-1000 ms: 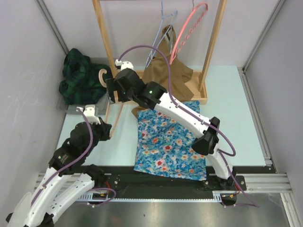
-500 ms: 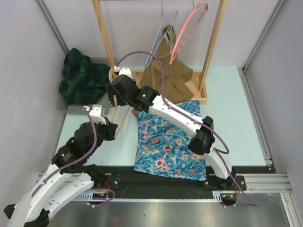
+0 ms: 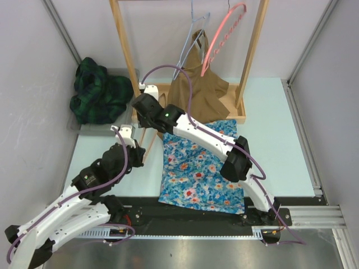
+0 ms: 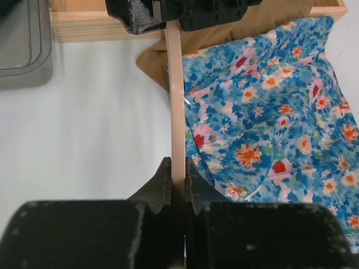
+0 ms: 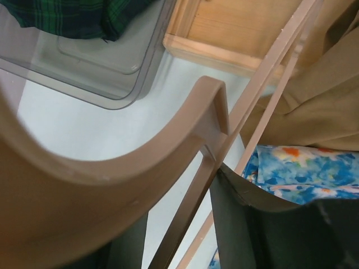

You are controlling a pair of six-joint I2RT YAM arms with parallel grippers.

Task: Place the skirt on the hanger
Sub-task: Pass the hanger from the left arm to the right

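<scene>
The blue floral skirt (image 3: 202, 168) lies flat on the table in front of my right arm's base, also seen in the left wrist view (image 4: 269, 101). A tan plastic hanger (image 4: 175, 101) stretches between my two grippers, left of the skirt's edge. My left gripper (image 4: 178, 168) is shut on the hanger's near end. My right gripper (image 5: 179, 224) straddles the hanger's neck just below its hook (image 5: 140, 162). One right finger (image 5: 263, 235) touches the bar, with a gap showing on the other side. From above, the hanger (image 3: 148, 141) shows as two thin bars between the grippers.
A wooden clothes rack (image 3: 127, 50) stands at the back with a brown garment (image 3: 196, 84), a pink hanger (image 3: 224, 33) and a blue wire hanger (image 3: 190, 39) on it. A grey tray (image 5: 95, 73) with green plaid cloth (image 3: 95, 92) sits back left.
My left arm has carried the hanger rightward toward the skirt. My right gripper's jaws have narrowed around the hanger's neck. The left grip is unchanged.
</scene>
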